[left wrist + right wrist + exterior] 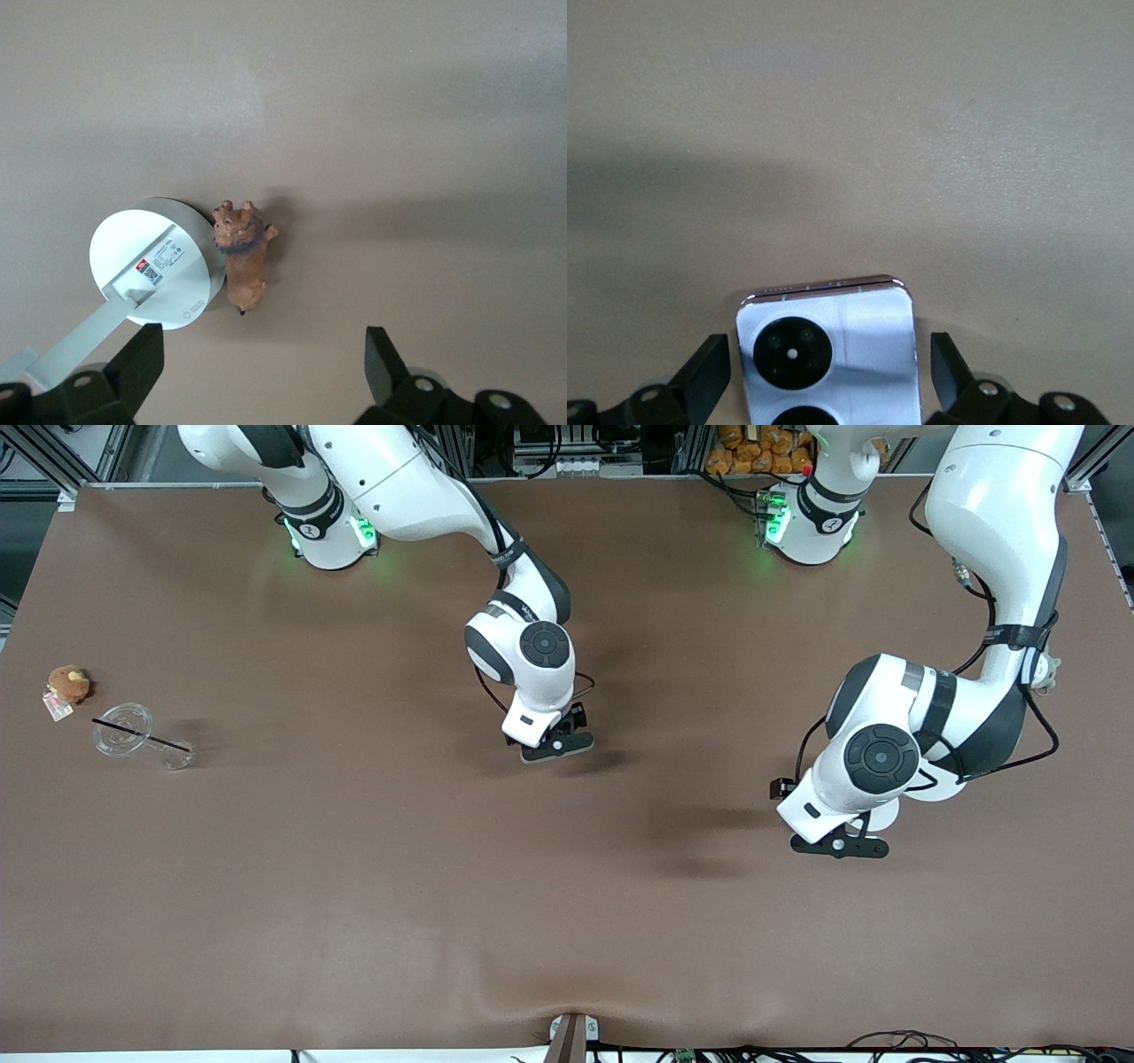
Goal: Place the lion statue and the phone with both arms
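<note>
**Observer:** While you hang over the brown table (354, 886), what sits toward the right arm's end?

**Robot:** Out at that edge, a round brown plush (68, 683) with a tag, and just beside it, nearer the front camera, a clear cup (124, 729) lying on its side with a dark straw (142, 735) across it. Both are well apart from my grippers.

**Observer:** And your right gripper?

**Robot:** My right gripper (556, 746) is low over the middle of the table, fingers (709, 376) spread wide and holding nothing. The phone (830, 354) lies flat on the table directly under it, between the two fingers, camera circles facing up. I cannot tell from my wrist view whether the fingers touch its sides.

**Observer:** Then the left one?

**Robot:** My left gripper (840, 846) is over the table toward the left arm's end, its fingers (137, 363) also apart and empty. The lion statue (242, 255) lies on the table below, not centred between the fingers but closer to one of them. It touches, or nearly touches, the rim of a white round disc (155, 261) with a label and a flat white arm running off it.
</note>
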Tool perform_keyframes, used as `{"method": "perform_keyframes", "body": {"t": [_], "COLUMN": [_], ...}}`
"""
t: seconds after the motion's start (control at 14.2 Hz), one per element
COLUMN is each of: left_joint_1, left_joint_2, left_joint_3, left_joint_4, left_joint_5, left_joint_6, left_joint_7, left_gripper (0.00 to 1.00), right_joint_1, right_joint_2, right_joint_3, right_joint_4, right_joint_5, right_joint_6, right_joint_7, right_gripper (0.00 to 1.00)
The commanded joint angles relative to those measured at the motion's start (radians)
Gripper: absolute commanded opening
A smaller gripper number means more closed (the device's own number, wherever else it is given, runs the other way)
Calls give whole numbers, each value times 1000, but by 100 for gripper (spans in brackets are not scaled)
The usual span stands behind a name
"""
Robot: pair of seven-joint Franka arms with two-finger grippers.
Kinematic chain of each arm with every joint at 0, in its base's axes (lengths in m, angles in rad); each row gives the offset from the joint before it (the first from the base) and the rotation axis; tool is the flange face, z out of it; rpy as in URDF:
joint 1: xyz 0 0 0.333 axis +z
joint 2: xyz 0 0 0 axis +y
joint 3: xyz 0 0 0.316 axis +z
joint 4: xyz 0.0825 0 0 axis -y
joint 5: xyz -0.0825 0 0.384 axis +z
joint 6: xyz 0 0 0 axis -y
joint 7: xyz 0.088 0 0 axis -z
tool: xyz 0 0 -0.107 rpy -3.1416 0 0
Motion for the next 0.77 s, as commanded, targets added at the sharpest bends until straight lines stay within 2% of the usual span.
{"method": "perform_keyframes", "body": {"t": [0.0, 0.21, 0.28, 0.35, 0.42, 0.49, 0.7], "left_joint_1": [0, 10, 10, 12, 18, 18, 26], "left_joint_2": [-4, -36, -58, -79, -104, -125, -176], "left_joint_3": [-7, -27, -27, -27, -27, -25, -22], "left_joint_4": [4, 11, 11, 11, 11, 14, 113], "left_joint_5": [-13, -16, -30, -47, -65, -79, -114], "left_joint_6": [-18, -40, -41, -45, -54, -77, -214], "left_joint_7": [-6, -5, -5, -5, -5, -3, 0], "left_gripper": [100, 100, 100, 100, 100, 100, 100], "right_joint_1": [14, 14, 14, 12, 11, 9, -3], "right_joint_2": [7, 15, 15, 15, 13, 10, -40], "right_joint_3": [-8, -8, -8, -8, -8, -6, -9], "right_joint_4": [2, 1, 1, 2, 2, 2, 1], "right_joint_5": [-19, -11, -10, -7, -5, -5, -2], "right_joint_6": [-1, 7, 7, 7, 7, 5, -32], "right_joint_7": [33, 39, 41, 41, 47, 60, 105], "right_gripper": [100, 97, 62, 42, 32, 30, 28]}}
